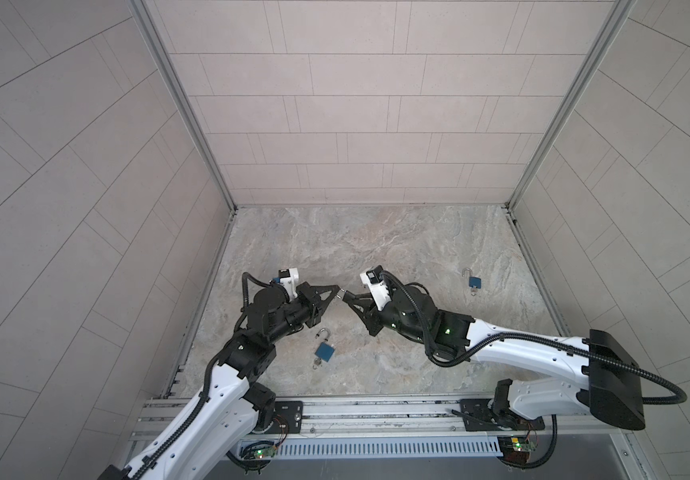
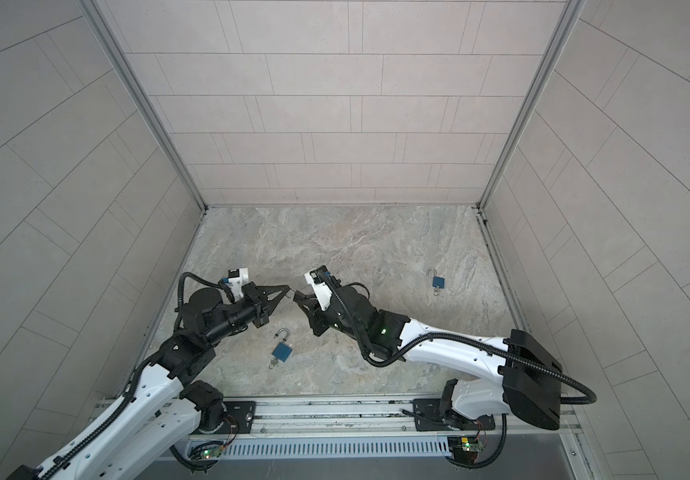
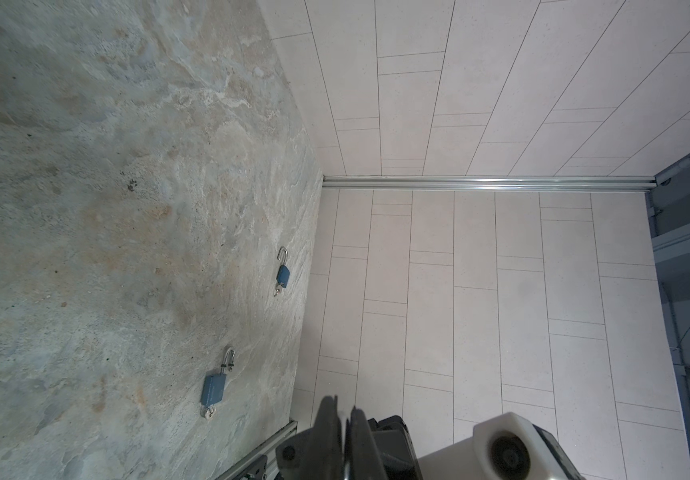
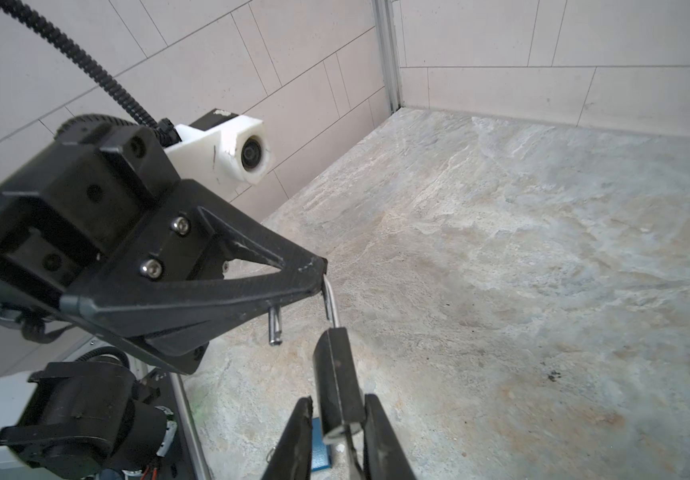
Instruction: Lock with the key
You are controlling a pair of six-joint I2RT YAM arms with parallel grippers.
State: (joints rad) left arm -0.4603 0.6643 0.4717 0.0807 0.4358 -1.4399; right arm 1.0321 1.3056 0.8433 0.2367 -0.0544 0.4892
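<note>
The black padlock (image 4: 335, 365) is held in the air between both arms, above the near middle of the stone table (image 1: 376, 249). Its body is gripped by the right gripper (image 4: 337, 401), whose fingers (image 4: 380, 436) are closed on its two sides. Its silver shackle (image 4: 330, 301) stands open, and the bend is clamped in the closed tips of the left gripper (image 4: 314, 272). A blue padlock (image 1: 324, 351) is lying flat on the table, nearer than the two grippers, with open shackle and a key (image 3: 209, 412) in its bottom. A second blue padlock (image 1: 474, 282) is lying well apart, to the far right, also open with a small key (image 3: 277, 291) in it.
</note>
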